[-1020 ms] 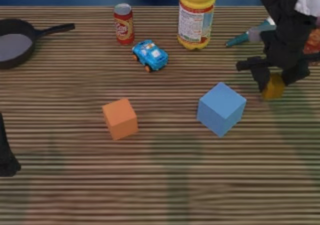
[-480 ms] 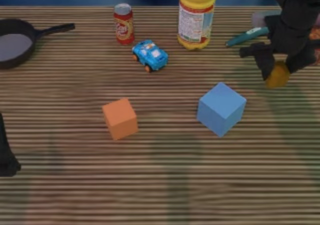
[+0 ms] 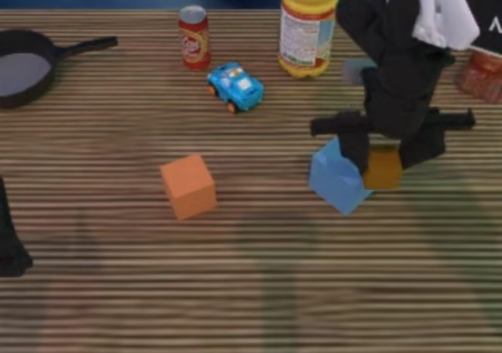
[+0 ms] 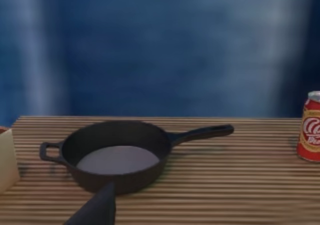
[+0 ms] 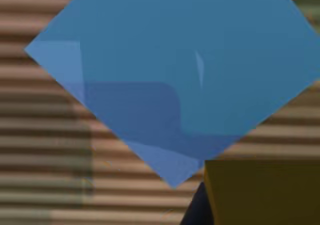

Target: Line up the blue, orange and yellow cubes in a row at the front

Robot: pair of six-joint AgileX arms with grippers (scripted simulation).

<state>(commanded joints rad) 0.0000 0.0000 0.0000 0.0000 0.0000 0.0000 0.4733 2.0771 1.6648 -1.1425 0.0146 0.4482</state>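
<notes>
Wooden slats (image 3: 259, 290) are carrying the orange cube (image 3: 188, 186) left of centre, while the right gripper (image 3: 384, 158) is clamping the yellow cube (image 3: 383, 169) above the blue cube (image 3: 336, 182) at centre right; the left gripper (image 3: 11, 251) is idling at the left edge

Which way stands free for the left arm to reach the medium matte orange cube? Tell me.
Probably yes, from the left: only bare tabletop lies between the parked left gripper and the orange cube. The right gripper, holding the small mustard-yellow cube, hangs at centre right.
</notes>
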